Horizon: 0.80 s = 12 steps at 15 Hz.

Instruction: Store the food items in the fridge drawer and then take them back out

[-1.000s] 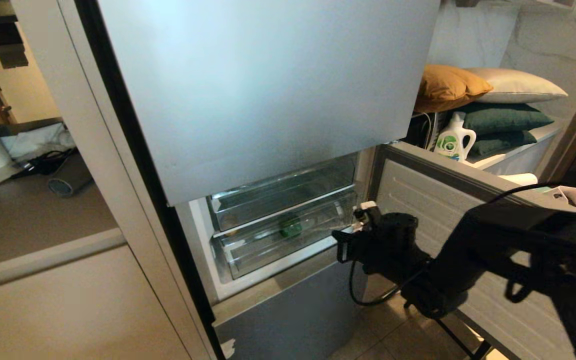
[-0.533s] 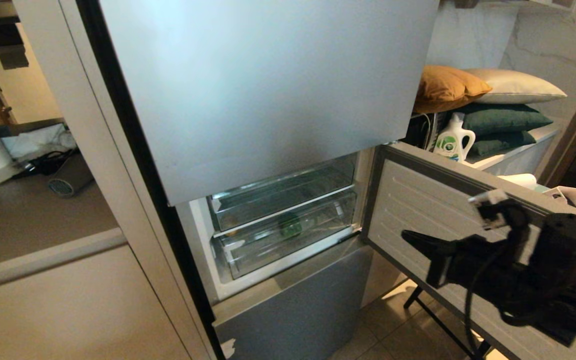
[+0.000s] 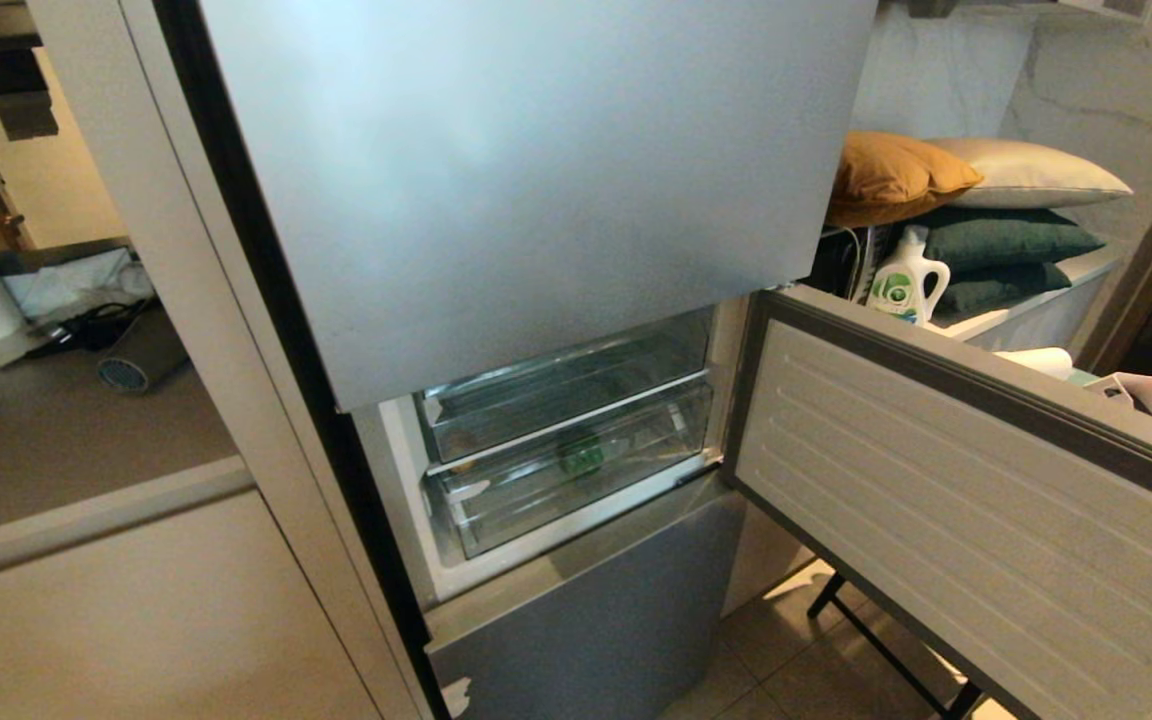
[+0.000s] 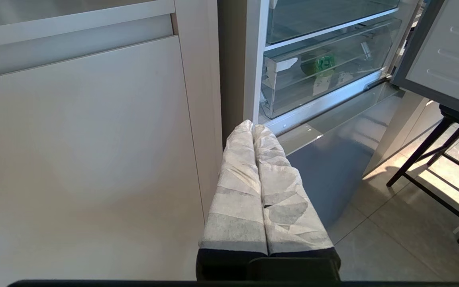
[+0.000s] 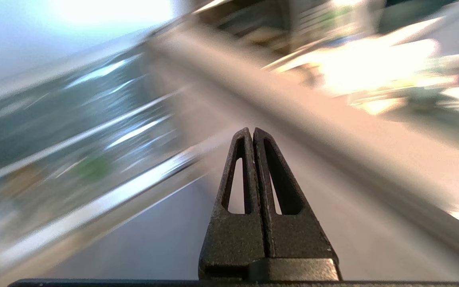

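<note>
The fridge drawer (image 3: pixel 536 500) is a clear bin pushed into the open middle compartment, below another clear bin. A green food item (image 3: pixel 583 457) lies inside it and shows through the front wall; it is also the green item (image 4: pixel 319 63) in the left wrist view. My right gripper (image 5: pixel 251 130) is shut on nothing, off to the right of the fridge in front of the swung-open door (image 3: pixel 936 480), and is all but out of the head view. My left gripper (image 4: pixel 253 126), with fingers wrapped in white tape, is shut and empty, parked low beside the beige cabinet.
The tall upper fridge door (image 3: pixel 536 180) hangs over the compartment, with a silver-grey panel (image 3: pixel 596 620) below. A black folding stand (image 3: pixel 876 640) sits under the open door. Cushions (image 3: pixel 936 180) and a detergent bottle (image 3: pixel 901 280) lie behind it. Beige cabinet doors (image 3: pixel 136 620) are at left.
My right arm has pulled back from the drawer's right front corner, swept right past the open door and left the head view. The drawer and the green item stay put.
</note>
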### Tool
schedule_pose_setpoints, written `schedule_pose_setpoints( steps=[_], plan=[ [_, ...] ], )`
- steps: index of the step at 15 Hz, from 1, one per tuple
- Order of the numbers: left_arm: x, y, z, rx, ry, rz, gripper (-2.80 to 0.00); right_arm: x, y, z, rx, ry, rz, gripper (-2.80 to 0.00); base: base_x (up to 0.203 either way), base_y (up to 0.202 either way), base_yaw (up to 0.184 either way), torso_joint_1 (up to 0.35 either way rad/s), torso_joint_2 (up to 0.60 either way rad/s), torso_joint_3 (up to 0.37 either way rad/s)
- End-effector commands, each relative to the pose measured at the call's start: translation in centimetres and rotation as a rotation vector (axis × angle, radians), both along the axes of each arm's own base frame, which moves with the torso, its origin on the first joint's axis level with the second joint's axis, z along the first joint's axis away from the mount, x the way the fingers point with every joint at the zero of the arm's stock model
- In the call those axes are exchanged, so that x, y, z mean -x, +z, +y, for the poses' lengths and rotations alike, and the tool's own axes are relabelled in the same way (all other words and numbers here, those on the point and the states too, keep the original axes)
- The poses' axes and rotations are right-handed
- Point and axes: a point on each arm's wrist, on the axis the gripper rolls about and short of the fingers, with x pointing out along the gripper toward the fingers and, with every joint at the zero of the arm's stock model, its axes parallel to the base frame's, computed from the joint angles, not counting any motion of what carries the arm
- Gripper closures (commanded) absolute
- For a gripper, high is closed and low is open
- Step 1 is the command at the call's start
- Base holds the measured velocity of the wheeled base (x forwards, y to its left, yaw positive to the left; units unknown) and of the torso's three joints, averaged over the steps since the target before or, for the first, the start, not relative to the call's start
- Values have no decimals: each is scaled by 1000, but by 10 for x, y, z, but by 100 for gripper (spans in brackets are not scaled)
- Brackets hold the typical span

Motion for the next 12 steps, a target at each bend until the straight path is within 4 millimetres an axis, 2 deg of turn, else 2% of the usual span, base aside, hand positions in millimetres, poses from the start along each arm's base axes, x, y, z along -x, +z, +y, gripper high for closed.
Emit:
schedule_pose_setpoints(
  steps=[1,5,8,12],
  plan=[
    [-1,-3,0,0,0,10,0,30,13,-13,42,-147,-97,0,0,0,0,0,0,0],
    [-1,-3,0,0,-1,9,0,70,19,-27,78,-396,-144,0,0,0,0,0,0,0],
    [-1,-3,0,0,0,10,0,85,18,-38,59,-528,-123,0,0,0,0,0,0,0],
    [-1,-3,0,0,0,10,0,83,6,-93,-111,-565,-11,0,0,0,0,0,0,0]
  ],
)
